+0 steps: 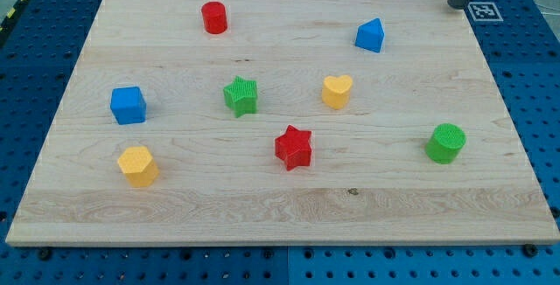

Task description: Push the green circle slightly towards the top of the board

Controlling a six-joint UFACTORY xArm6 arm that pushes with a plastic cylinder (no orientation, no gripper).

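The green circle [446, 142] is found at the board's [280, 206] right, unheld. The tip [458, 5], no gripper, is seen at the top right corner, well apart.

Red cylinder [214, 17], blue wedge [371, 36], green star [241, 95], yellow heart [337, 91], blue cube [129, 105].

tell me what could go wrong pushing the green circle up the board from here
My tip sits at the view's top right corner, above the green circle, so it must get below it first; a straight path down might knock the circle the wrong way. The circle also lies near the board's right edge, so an off-centre push could send it sideways and off. Too long a push would overshoot "slightly".
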